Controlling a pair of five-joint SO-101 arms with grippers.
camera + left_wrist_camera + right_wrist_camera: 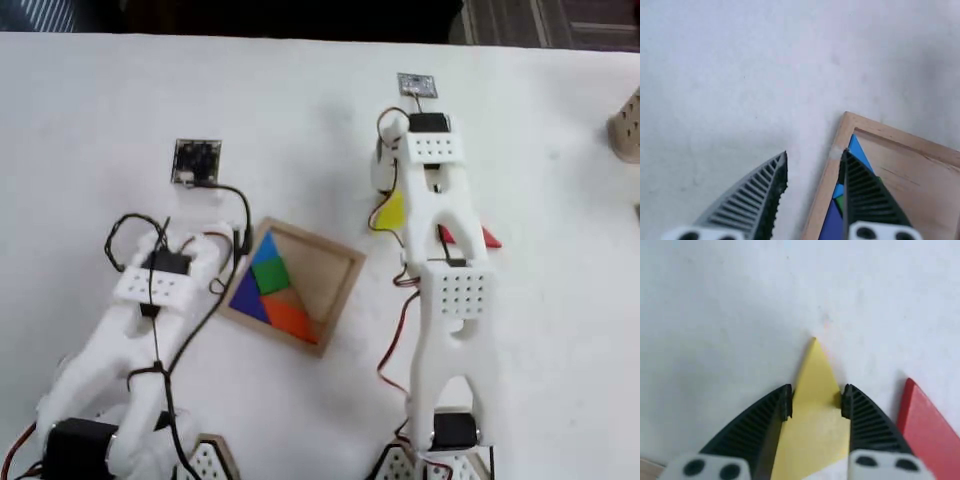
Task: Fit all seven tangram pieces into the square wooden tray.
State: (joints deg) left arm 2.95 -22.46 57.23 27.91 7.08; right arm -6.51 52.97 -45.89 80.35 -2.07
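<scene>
Tray point(325, 280): square, pale wood, half full.

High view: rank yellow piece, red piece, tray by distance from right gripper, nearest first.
1. Yellow piece: between the right gripper's fingers.
2. Red piece: close by, on its right.
3. Tray: farthest, off to its left.

Light: bright, even, across my white table point(300, 110).
Glare: table washes pale around my left pincer point(815, 152).
Shadows: faint, soft-edged.
</scene>
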